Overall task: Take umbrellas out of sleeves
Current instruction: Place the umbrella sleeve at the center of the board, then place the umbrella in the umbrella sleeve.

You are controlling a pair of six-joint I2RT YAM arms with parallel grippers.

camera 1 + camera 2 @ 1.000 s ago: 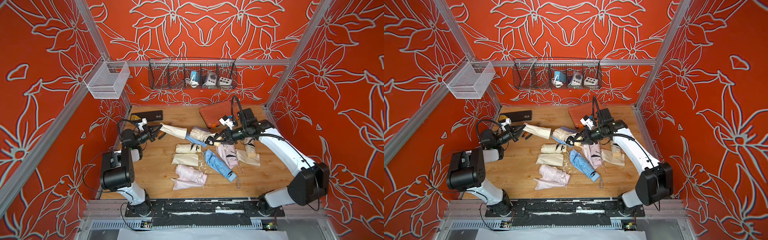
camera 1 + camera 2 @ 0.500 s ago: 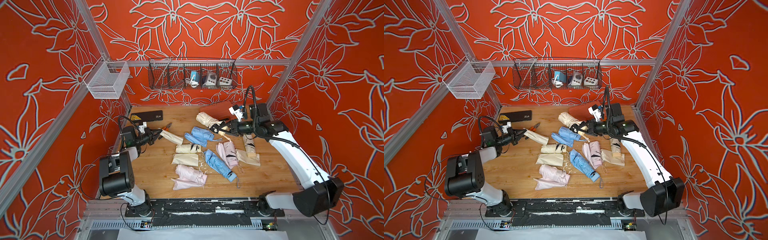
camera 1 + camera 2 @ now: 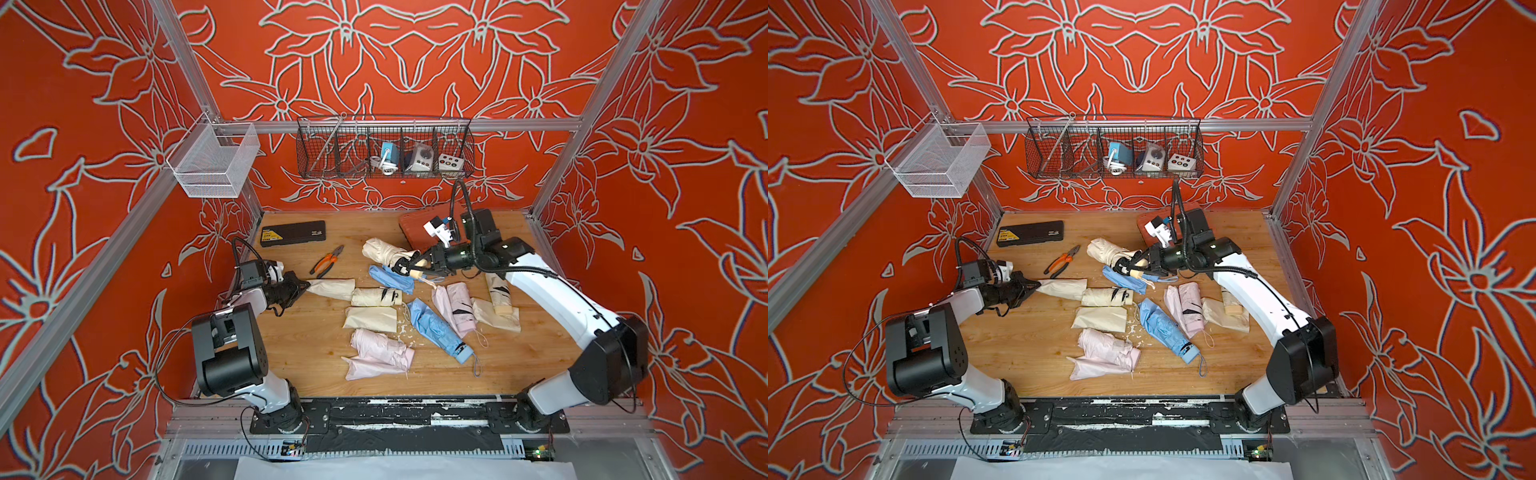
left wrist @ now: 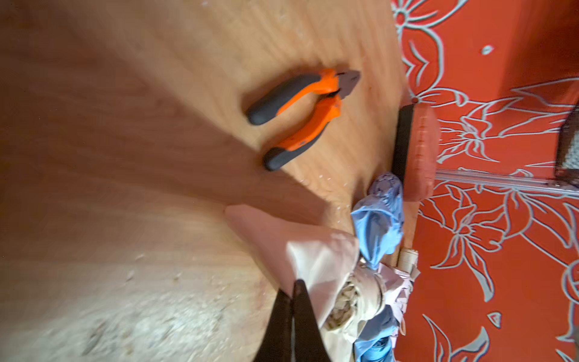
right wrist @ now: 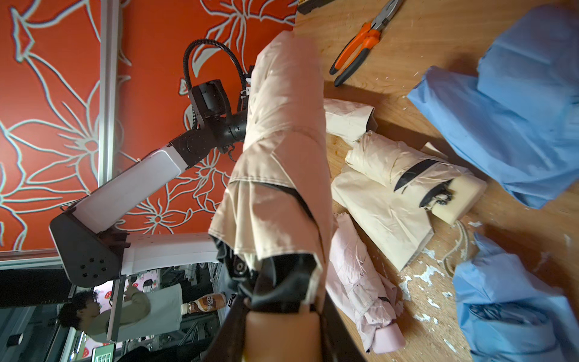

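My right gripper [image 3: 409,266] [image 3: 1133,266] [image 5: 282,313] is shut on the tan handle of a cream umbrella [image 3: 384,251] [image 5: 282,141], held bare above the table at the back. My left gripper [image 3: 306,284] [image 3: 1037,284] [image 4: 293,286] is shut on the tip of a limp cream sleeve [image 3: 332,288] [image 4: 313,250] lying on the wood. Between the arms lie a cream umbrella [image 3: 376,296], a flat cream sleeve [image 3: 370,319], a pink umbrella [image 3: 380,347], a blue umbrella [image 3: 436,328], a blue sleeve [image 3: 390,276] and another pink umbrella [image 3: 455,303].
Orange-handled pliers [image 3: 328,259] lie just behind the held sleeve. A black case [image 3: 293,232] sits at the back left and an orange case [image 3: 419,226] behind my right wrist. A wire basket [image 3: 384,147] and a white mesh basket [image 3: 214,160] hang on the walls.
The cream umbrella and its sleeve have come apart. My right gripper lifted the umbrella toward the back; my left gripper drew the sleeve left and toward the front.
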